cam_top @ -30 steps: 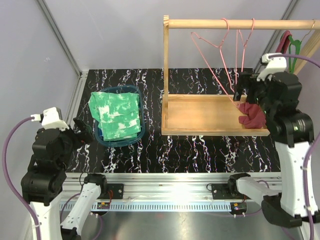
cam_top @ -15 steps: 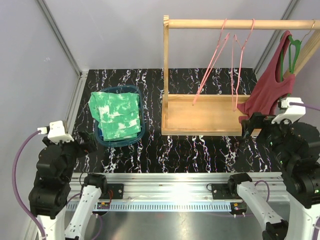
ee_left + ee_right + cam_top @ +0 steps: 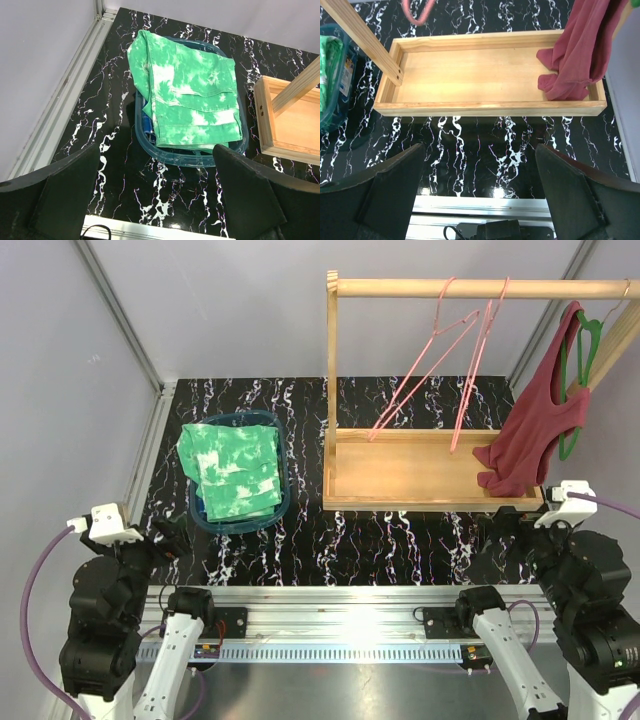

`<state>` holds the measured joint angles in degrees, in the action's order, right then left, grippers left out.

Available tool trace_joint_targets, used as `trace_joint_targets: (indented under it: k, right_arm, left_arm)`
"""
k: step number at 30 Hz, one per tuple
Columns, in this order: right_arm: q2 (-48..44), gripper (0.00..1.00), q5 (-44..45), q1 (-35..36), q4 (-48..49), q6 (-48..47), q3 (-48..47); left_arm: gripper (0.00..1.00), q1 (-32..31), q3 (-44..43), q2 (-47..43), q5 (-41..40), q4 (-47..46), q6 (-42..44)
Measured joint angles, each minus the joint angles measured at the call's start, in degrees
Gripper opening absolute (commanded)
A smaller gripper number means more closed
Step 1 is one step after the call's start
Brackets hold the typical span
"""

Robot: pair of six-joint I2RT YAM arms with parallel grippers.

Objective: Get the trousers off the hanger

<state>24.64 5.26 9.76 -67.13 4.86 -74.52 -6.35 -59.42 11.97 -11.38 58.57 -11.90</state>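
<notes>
The green trousers (image 3: 232, 468) lie folded over the blue trousers (image 3: 146, 122) in a basket (image 3: 200, 159) left of the wooden rack (image 3: 420, 475). A maroon top (image 3: 530, 430) hangs at the rack's right end. Left gripper (image 3: 156, 165) and right gripper (image 3: 480, 155) gape wide, empty.

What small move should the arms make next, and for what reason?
Probably no further reach. Both pink hangers hang bare, the green trousers lie in the basket, and the left gripper and right gripper are open and empty. The task looks finished.
</notes>
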Motion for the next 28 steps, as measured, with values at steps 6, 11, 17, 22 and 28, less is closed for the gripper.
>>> trace_joint_targets:
  k: [6, 11, 17, 22, 28]
  right_arm:
    - [0.0, 1.0, 0.0, 0.0, 0.5, 0.2, 2.4]
    - [0.0, 0.99, 0.0, 0.0, 2.1, 0.4, 3.2]
    - [0.1, 1.0, 0.1, 0.0, 3.1, 0.4, 4.3]
    - [0.3, 1.0, 0.1, 0.0, 3.6, 0.3, 4.7]
    - [0.5, 1.0, 0.1, 0.0, 3.8, 0.3, 4.7]
  left_arm:
    - [0.99, 0.0, 0.0, -0.1, -0.1, 0.0, -0.1]
    - [0.99, 0.0, 0.0, -0.2, -0.3, 0.0, -0.1]
    - [0.99, 0.0, 0.0, -0.2, -0.4, 0.0, -0.1]
    - [0.99, 0.0, 0.0, -0.3, -0.5, 0.0, -0.1]
    - [0.99, 0.0, 0.0, -0.3, -0.5, 0.0, -0.1]
